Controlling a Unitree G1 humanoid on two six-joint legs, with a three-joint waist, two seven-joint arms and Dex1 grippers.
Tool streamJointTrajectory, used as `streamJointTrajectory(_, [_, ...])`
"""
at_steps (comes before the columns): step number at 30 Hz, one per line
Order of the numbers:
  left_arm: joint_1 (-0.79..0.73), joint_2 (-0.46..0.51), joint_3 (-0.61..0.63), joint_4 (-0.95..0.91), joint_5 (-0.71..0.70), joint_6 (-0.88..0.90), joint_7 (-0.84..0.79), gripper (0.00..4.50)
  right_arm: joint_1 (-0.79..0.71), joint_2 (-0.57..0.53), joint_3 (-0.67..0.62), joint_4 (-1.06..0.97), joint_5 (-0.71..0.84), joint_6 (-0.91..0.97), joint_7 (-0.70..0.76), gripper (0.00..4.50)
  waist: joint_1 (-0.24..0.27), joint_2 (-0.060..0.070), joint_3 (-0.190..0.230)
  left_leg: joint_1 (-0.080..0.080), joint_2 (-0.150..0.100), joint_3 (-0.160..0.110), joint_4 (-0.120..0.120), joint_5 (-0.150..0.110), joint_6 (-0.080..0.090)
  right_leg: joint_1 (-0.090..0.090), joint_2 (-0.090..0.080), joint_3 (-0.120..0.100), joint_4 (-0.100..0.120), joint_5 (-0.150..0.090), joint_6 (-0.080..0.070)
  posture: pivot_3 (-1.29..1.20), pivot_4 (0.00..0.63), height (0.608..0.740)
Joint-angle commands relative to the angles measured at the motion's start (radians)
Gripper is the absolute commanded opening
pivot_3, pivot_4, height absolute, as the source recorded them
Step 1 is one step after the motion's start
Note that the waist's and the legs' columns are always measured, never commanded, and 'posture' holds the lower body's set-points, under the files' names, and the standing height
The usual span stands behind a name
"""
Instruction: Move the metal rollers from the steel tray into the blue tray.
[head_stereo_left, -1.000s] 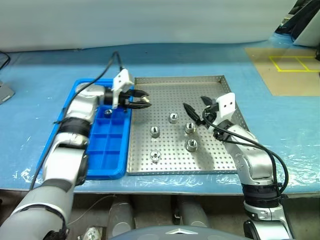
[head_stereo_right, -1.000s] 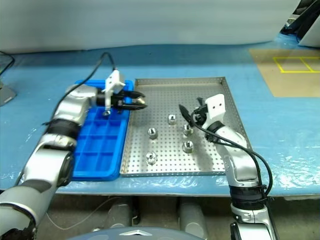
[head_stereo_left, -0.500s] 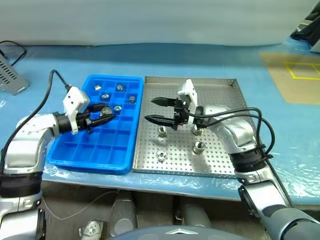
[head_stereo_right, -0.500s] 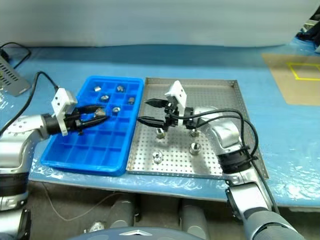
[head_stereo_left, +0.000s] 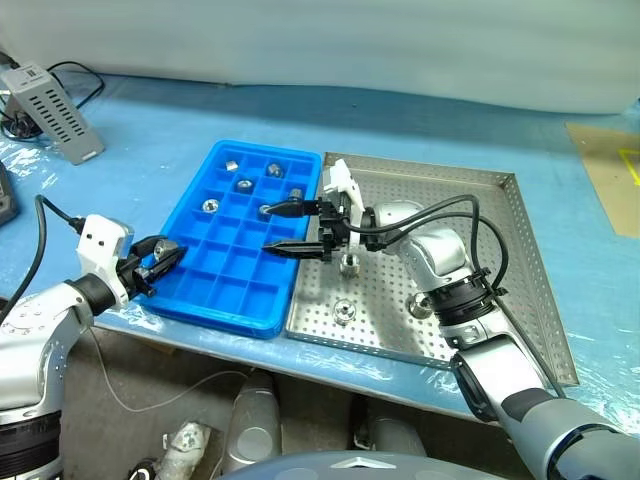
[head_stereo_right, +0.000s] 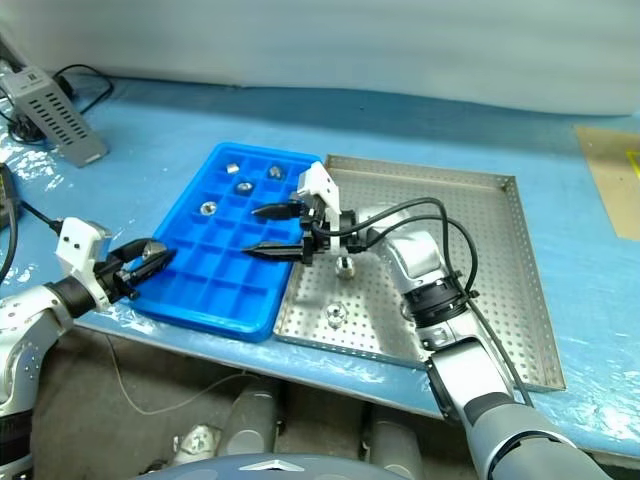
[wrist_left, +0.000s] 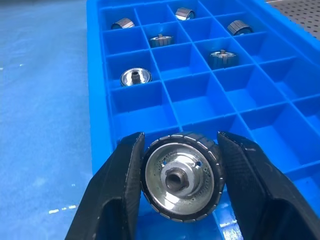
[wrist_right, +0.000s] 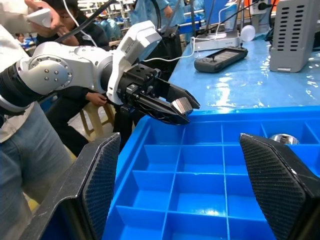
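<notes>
Gripped one of the metal rollers (wrist_left: 181, 175) in the left gripper (head_stereo_left: 168, 256), black fingers closed snug on its ribbed sides, hub turned toward the wrist camera. Hung at the near left edge of the blue tray (head_stereo_left: 215, 315), just short of its front row of empty compartments.

Spread the right gripper (head_stereo_left: 268, 228) wide and empty, pointed across the seam where the blue tray met the steel tray (head_stereo_left: 500, 260), fingertips reaching over the blue side and touching nothing.

Left several rollers already sitting one to a compartment in the far rows of the blue tray, among them one at (head_stereo_left: 242, 184). Left five more standing on the perforated floor of the steel tray: one just beside the right wrist (head_stereo_left: 349, 264), one nearer the front rim (head_stereo_left: 343, 311), one further right (head_stereo_left: 421, 305), two hidden under the right arm.

Judged to be mid-delivery: one roller carried to the blue tray but not yet set down. Called next, by the look of it, for an opening of the fingers. Called after that for the open right gripper to go back to the five left on the steel.
</notes>
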Motion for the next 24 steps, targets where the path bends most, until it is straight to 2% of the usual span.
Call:
streamJointTrajectory(1, [-0.019,0.008,-0.026,0.003,0.028,-0.051,0.049,2.33,-0.012,0.008,-0.009,-0.011,-0.008,-0.025,-0.004,3.99,0.001,0.000,0.000,0.000,0.000,0.000,0.000,0.000,0.000,0.000,0.000,0.000,0.000,0.000,0.000,0.32,0.150,0.740])
streamJointTrajectory(9, [-0.049,0.048,-0.048,0.106,0.048,-0.063,0.078,2.33,0.001,-0.008,-0.023,-0.006,-0.053,-0.065,-0.040,3.99,-0.007,-0.001,0.000,0.000,0.000,0.000,0.000,0.000,-0.001,0.000,0.001,0.000,0.000,0.000,0.000,0.28,0.150,0.740])
streamJointTrajectory(12, [-0.058,0.057,-0.083,0.136,0.052,-0.076,0.060,2.94,0.005,-0.014,-0.022,-0.009,-0.064,-0.074,-0.053,3.99,-0.008,-0.001,0.000,0.000,0.000,0.000,0.000,0.000,-0.001,0.000,0.001,0.000,0.001,0.000,0.000,0.25,0.150,0.740])
streamJointTrajectory(14, [-0.074,0.062,-0.095,0.120,0.012,-0.061,0.023,3.53,0.015,-0.016,-0.024,-0.023,-0.064,-0.068,-0.060,3.99,-0.008,-0.001,0.000,0.001,0.000,0.000,0.000,0.001,-0.001,0.000,0.001,0.000,0.002,0.000,0.000,0.24,0.150,0.740])
streamJointTrajectory(18, [-0.142,0.077,-0.104,0.092,-0.048,-0.031,-0.014,3.53,0.037,-0.023,-0.034,-0.060,-0.056,-0.046,-0.082,3.99,-0.007,-0.001,0.000,0.001,0.000,0.000,0.002,0.001,-0.001,0.000,0.000,0.000,0.003,0.000,0.000,0.20,0.150,0.740])
streamJointTrajectory(24, [-0.292,0.126,-0.204,0.074,-0.100,-0.024,-0.142,3.53,0.086,-0.087,-0.075,-0.152,-0.025,0.012,-0.096,3.99,-0.007,-0.001,-0.001,0.002,-0.001,0.000,0.004,0.001,-0.002,0.000,0.000,0.001,0.008,0.000,0.000,0.20,0.150,0.740])
